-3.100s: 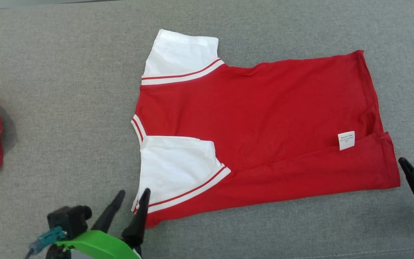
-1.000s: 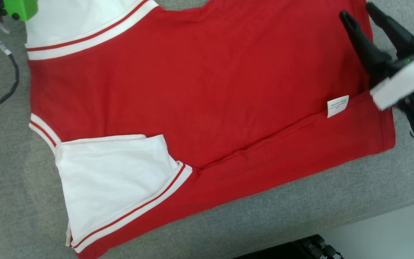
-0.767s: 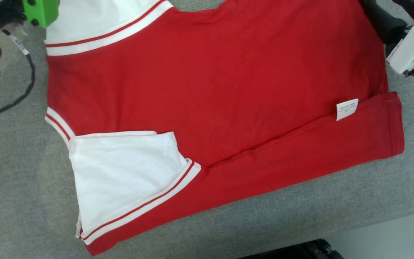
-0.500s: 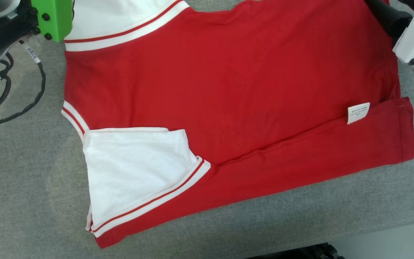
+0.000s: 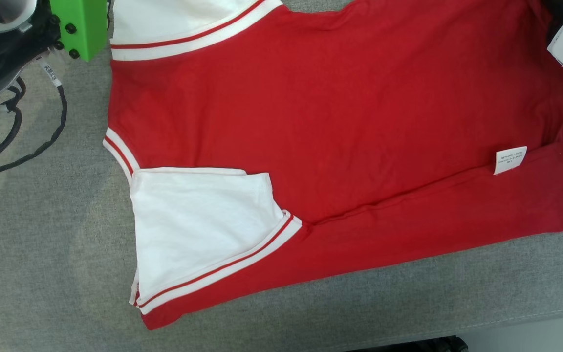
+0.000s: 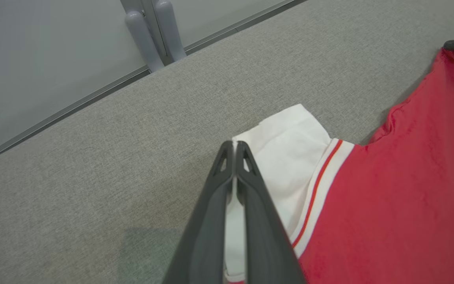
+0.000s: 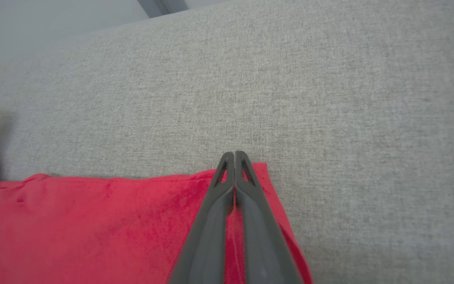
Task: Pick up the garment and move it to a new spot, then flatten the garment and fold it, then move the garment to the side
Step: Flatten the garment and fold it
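1. Head view: we see the garment (image 5: 340,122), a red shirt with white sleeves, lying flat across the grey counter (image 5: 42,244), with one long side close to the counter's near edge.
2. That near side is already folded inward. The near sleeve (image 5: 198,220) lies on the red body, and a label (image 5: 509,160) shows at the fold.
3. Our left hand (image 6: 235,148) is clenched on the corner of the far sleeve (image 6: 290,134).
4. Our right hand (image 7: 235,156) is clenched on the far hem corner (image 7: 260,169).
5. We judge placing and flattening done and the fold half made. Bringing the far side over, any further folds, and moving the garment aside remain.
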